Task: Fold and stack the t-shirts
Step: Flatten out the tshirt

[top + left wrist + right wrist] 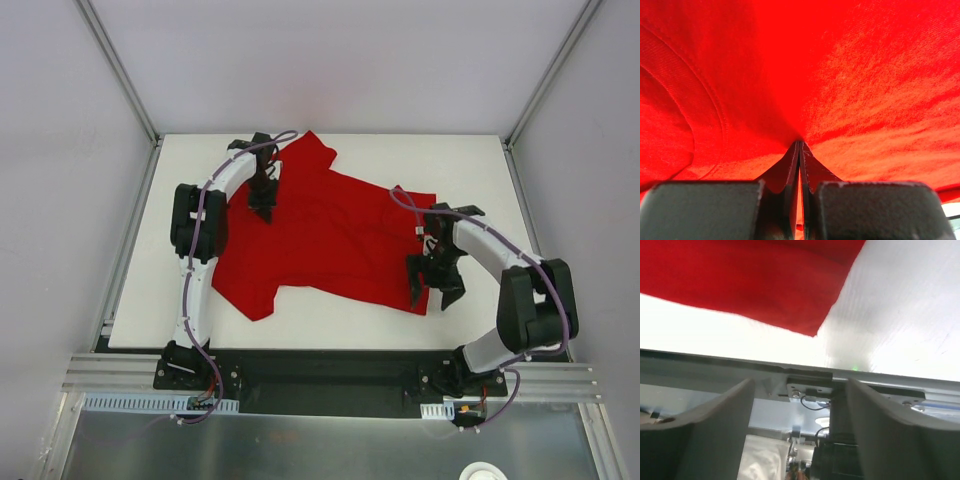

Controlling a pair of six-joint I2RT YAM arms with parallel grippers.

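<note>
Red t-shirt (330, 235) lies spread mid-frame on the white table (470, 170), with bare margin at the upper right. The left gripper (262, 208), upper left, is clamped on its fabric. The right gripper (432, 290), lower right, has its fingers wide apart and holds nothing.

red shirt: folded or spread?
Spread. The t-shirt lies open across the table, sleeves out, wrinkled, no clean fold. Left tool is shut on its cloth; right tool is open by its near corner.

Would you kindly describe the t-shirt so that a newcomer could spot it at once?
Start at the white table. Across its middle lies the t-shirt, spread out and rumpled, with the left gripper shut on its far left part. It is the only red thing and the only cloth in view.
</note>
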